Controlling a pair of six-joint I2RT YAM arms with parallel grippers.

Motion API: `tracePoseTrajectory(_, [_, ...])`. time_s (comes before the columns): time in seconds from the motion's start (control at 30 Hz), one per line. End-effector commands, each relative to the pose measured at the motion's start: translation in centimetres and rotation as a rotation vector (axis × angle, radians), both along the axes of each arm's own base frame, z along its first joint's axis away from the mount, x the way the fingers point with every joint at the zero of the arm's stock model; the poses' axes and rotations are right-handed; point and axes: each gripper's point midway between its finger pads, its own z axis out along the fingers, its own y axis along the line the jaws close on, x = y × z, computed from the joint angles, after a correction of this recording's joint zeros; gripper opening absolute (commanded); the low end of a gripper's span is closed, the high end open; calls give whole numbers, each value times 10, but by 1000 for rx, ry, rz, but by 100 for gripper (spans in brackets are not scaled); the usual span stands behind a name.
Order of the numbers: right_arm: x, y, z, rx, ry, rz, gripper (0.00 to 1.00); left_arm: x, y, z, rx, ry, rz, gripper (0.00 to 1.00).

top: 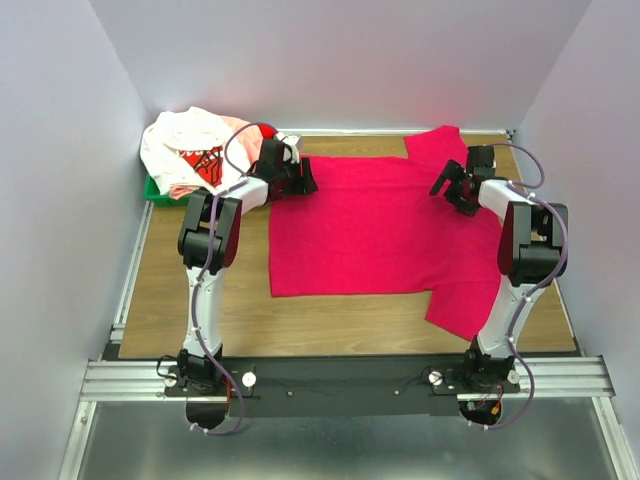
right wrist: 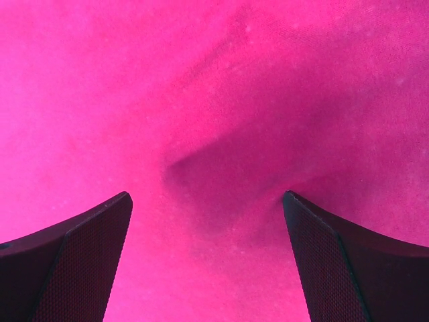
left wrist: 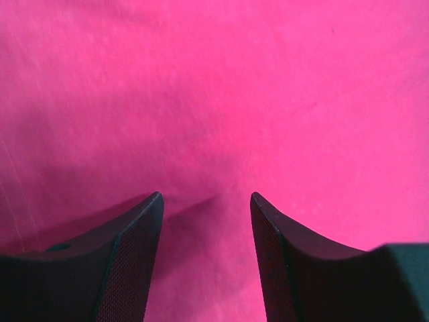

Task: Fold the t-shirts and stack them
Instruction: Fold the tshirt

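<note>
Watching the shirt lie spread across the table, I see the left tool and right tool, jaws apart, near its far edge; an uneven pinch could grab one layer and skew the fold.

"How many shirts?"
"One magenta t-shirt, plus a heap with one white printed shirt, one pale pink shirt and one scrap of red cloth."
"Trays?"
"One green tray."
"Arms?"
"Two: left arm, right arm."
</note>
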Motion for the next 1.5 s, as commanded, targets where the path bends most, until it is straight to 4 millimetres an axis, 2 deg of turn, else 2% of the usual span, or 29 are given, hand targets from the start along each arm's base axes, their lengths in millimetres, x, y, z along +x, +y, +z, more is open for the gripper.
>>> tracePoseTrajectory(0.0, [-14,13,-39,62,113,13,100,9,-6,-5,7,29,-38,62])
tracePoseTrajectory(0.07, [-11,13,-33,62,99,19,100,14,-5,3,16,14,-29,61])
tracePoseTrajectory(0.17, [-5,15,-13,61,52,45,100,19,-3,30,29,-42,-12,61])
tracePoseTrajectory(0.23, [-4,16,-3,55,30,65,99,15,3,37,58,-54,14,61])
tracePoseTrajectory(0.27, [-6,16,7,50,12,69,99,13,4,52,66,-80,26,61])
tracePoseTrajectory(0.3, [-8,17,13,41,-1,78,99,4,5,46,99,-72,41,61])
tracePoseTrajectory(0.33, [-10,16,17,30,-6,75,99,0,6,59,108,-98,49,61])
tracePoseTrajectory(0.37, [-15,15,17,23,-3,76,99,-3,10,59,134,-103,75,61])
tracePoseTrajectory(0.4, [-17,17,29,13,-27,86,99,-15,8,55,157,-96,68,61])
tracePoseTrajectory(0.47, [-26,16,28,0,-21,89,99,-26,10,47,187,-82,77,61])
tracePoseTrajectory(0.5, [-28,17,34,-2,-32,93,99,-38,11,32,206,-52,68,61])
tracePoseTrajectory(0.53, [-30,17,34,-6,-32,94,99,-42,12,28,212,-49,68,61])
tracePoseTrajectory(0.57, [-32,16,32,-11,-27,93,99,-46,14,24,214,-43,71,61])
tracePoseTrajectory(0.6, [-34,16,30,-15,-22,99,99,-55,17,9,223,-15,69,61])
tracePoseTrajectory(0.77, [-47,14,16,-24,18,98,99,-64,16,-21,219,40,53,61])
tracePoseTrajectory(0.97, [-53,13,-1,-26,60,91,99,-60,11,-35,220,67,23,61])
tracePoseTrajectory(1.03, [-53,13,-4,-23,69,87,99,-53,8,-32,217,59,20,61])
tracePoseTrajectory(1.07, [-54,13,-6,-22,74,84,99,-54,7,-39,223,77,15,61])
tracePoseTrajectory(1.1, [-54,13,-11,-16,86,80,99,-46,5,-34,219,62,15,61])
tracePoseTrajectory(1.17, [-54,12,-15,-19,96,72,99,-44,4,-44,228,87,8,61])
tracePoseTrajectory(1.2, [-54,12,-19,-17,105,65,100,-35,1,-36,220,68,8,61])
tracePoseTrajectory(1.3, [-55,12,-26,-9,122,50,100,-29,1,-44,235,92,1,61])
tracePoseTrajectory(1.33, [-54,12,-30,-4,130,45,99,-21,1,-39,232,84,5,61])
tracePoseTrajectory(1.37, [-54,14,-31,4,133,45,100,-19,2,-44,232,94,5,61])
tracePoseTrajectory(1.4, [-53,14,-33,13,137,36,99,-10,3,-37,225,78,12,61])
tracePoseTrajectory(1.47, [-51,15,-37,22,145,31,99,-3,9,-41,223,93,24,61])
